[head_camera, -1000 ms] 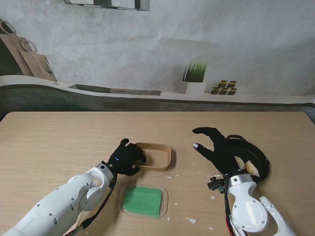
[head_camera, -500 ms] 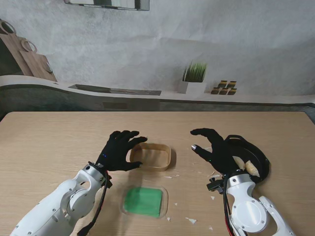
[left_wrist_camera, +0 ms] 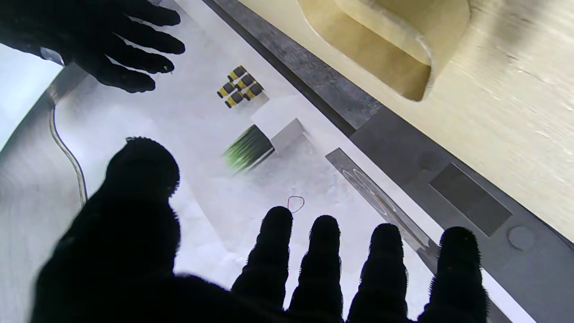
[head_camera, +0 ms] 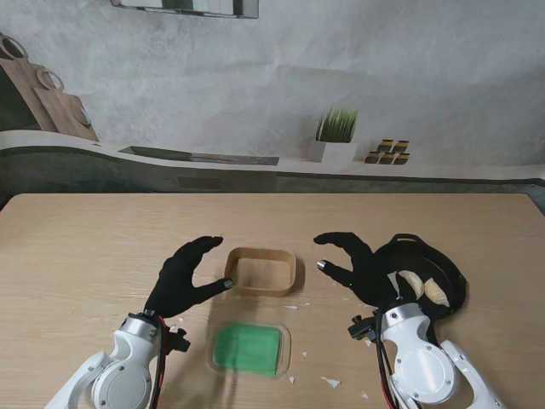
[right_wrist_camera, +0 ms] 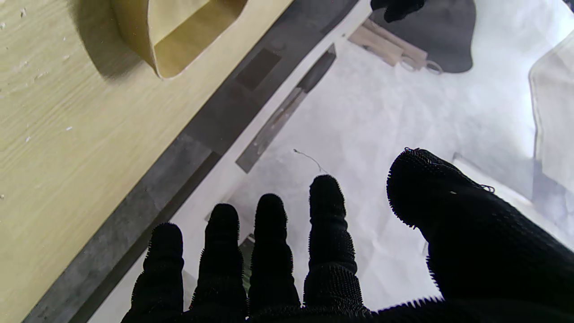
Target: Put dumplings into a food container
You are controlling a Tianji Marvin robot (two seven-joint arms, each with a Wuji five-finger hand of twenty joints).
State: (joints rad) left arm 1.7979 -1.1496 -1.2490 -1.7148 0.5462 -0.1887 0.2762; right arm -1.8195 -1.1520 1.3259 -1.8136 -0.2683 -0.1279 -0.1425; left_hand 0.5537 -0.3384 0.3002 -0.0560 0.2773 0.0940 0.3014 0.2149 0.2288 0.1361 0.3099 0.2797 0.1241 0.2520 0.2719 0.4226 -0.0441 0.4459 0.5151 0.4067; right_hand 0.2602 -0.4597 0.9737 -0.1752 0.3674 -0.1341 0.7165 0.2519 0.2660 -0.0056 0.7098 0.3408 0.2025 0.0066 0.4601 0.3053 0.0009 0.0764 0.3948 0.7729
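Observation:
A tan rectangular food container [head_camera: 262, 271] sits mid-table, with nothing visible inside it; it also shows in the wrist views as the container [left_wrist_camera: 385, 42] and container [right_wrist_camera: 179, 31]. My left hand [head_camera: 186, 274], black-gloved, hovers just left of it, fingers spread, holding nothing. My right hand [head_camera: 358, 264] hangs open to the container's right, between it and a black frying pan carrying pale dumplings [head_camera: 423, 288]. In the wrist views the fingers [left_wrist_camera: 323, 260] and fingers [right_wrist_camera: 269, 251] are apart with nothing between them.
A clear lid with a green underside [head_camera: 248, 348] lies nearer to me than the container. Small white scraps [head_camera: 330, 382] are scattered on the wood. Beyond the table's far edge stand a potted plant [head_camera: 336, 132] and a grey ledge.
My left hand has let go of the container's left rim, opened, and drawn back to the left and nearer to me. My right hand has shifted slightly left, uncovering more of the pan.

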